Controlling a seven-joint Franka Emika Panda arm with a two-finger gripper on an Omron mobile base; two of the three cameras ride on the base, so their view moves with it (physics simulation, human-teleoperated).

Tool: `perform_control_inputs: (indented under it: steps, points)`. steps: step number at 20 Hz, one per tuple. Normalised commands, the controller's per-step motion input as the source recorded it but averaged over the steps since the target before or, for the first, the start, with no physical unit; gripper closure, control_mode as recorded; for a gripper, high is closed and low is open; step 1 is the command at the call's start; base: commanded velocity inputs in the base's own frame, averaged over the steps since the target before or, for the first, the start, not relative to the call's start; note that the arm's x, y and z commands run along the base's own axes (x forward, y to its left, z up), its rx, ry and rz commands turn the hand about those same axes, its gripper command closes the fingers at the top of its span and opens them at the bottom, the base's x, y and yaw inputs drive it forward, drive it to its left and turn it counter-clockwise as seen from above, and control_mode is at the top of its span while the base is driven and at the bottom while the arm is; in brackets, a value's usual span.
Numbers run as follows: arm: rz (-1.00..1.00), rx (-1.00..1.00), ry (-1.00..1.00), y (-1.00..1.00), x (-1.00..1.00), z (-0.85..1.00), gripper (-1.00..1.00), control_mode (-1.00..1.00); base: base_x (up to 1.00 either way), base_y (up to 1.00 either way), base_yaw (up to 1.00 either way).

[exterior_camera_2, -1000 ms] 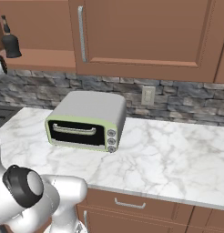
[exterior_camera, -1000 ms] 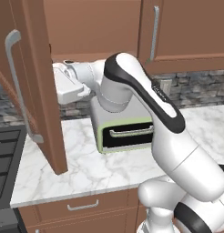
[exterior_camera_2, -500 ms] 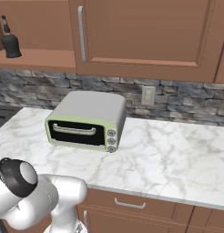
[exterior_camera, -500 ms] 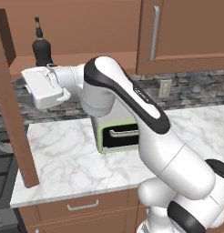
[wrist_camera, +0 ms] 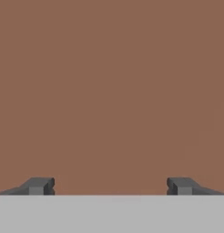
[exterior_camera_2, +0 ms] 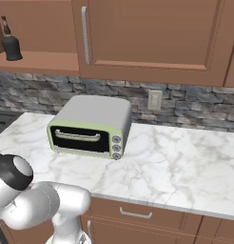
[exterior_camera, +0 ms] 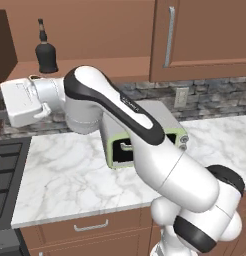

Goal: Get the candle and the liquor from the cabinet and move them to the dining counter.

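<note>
Claw (wrist_camera: pixel 110 185) with jaws spread wide and empty, facing plain brown wood at close range. The liquor (exterior_camera: pixel 46 54) stands upright on the cabinet (exterior_camera_2: pixel 40 62) shelf; to grasp well, turn toward the bottle and straddle its body squarely before closing.

The liquor (exterior_camera: pixel 45 54) bottle looks black and faintly glossy. It stands on the cabinet (exterior_camera_2: pixel 152 38) shelf of matt brown wood (bar handles brushed metal). Below, the marble worktop (exterior_camera_2: pixel 176 162) is polished; the toaster oven (exterior_camera_2: pixel 92 125) satin metal.
</note>
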Motion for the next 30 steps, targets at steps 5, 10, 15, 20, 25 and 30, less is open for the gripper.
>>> perform_control_inputs:
  steps: [5, 10, 15, 20, 25, 30]
  points:
    - [0.0, 0.0, 0.0, 0.51, 0.05, -0.08, -1.0, -1.0, 0.0, 0.0, 0.0]
    - [0.0, 0.0, 0.0, 0.18, 0.0, 0.0, -1.0, -1.0, 0.0, 0.0, 0.0]
    - [0.0, 0.0, 0.0, 0.0, 0.0, 0.0, -1.0, -1.0, 0.0, 0.0, 0.0]
    - [-0.01, 0.0, 0.0, -0.2, 0.0, 0.02, -1.0, -1.0, 0.0, 0.0, 0.0]
    - [-0.06, 0.0, 0.0, -0.88, 0.0, 0.08, -1.0, -1.0, 0.0, 0.0, 0.0]
    - [-0.05, 0.0, 0.0, -0.99, 0.08, 0.11, -1.0, -1.0, 0.0, 0.0, 0.0]
